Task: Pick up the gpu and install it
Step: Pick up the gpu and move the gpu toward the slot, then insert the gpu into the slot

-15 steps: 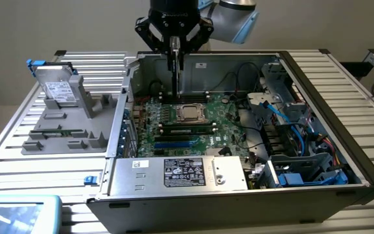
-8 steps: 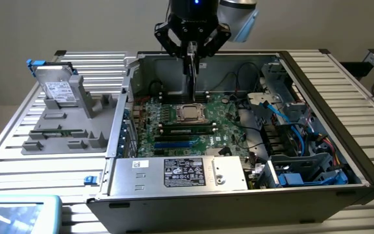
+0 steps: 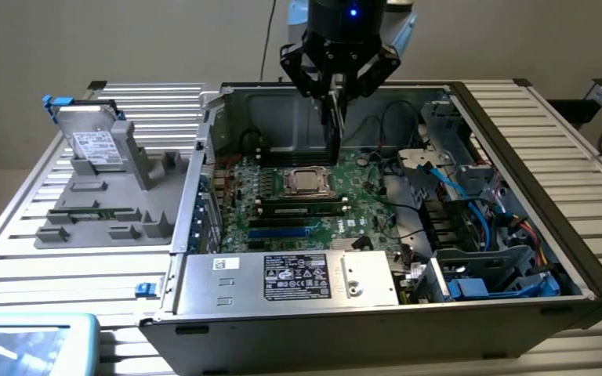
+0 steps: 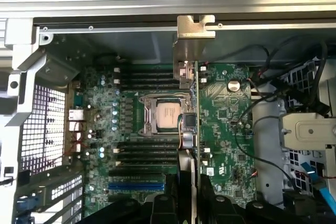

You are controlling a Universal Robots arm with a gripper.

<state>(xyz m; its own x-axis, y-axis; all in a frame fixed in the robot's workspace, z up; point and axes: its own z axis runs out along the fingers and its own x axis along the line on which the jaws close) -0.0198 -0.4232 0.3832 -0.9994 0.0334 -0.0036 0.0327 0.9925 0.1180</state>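
**A:** What is sitting closest in the exterior view?

**B:** A blue-framed screen point(image 3: 19, 341) is lying at the near corner, on the exterior view's left, on the slatted table point(image 3: 552, 110). Just to the right of it the open computer case point(image 3: 385, 345) is resting on its side. Its power supply point(image 3: 291, 278) is showing a black label along the near wall.

**A:** And further in?

**B:** The motherboard point(image 3: 280, 227) is lying flat on the case floor, with the processor point(image 3: 306, 182) sitting near its middle. Outside the case, on the exterior view's left, a grey holder point(image 3: 103, 227) is carrying a hard drive point(image 3: 97, 145), which is standing upright at its far end.

**A:** Where is the gpu?

**B:** The gpu point(image 3: 334, 129) is hanging edge-on from the gripper point(image 3: 335, 98). It is inside the case, over the far part of the motherboard, just beyond the processor. In the wrist view its silvery bracket point(image 4: 195, 27) is sitting at the end away from the fingers point(image 4: 207, 192).

**A:** How is the gripper holding it?

**B:** The fingers are pressing in on both faces of the thin card, narrowed to its thickness. I cannot tell whether the card's lower end is touching the board.
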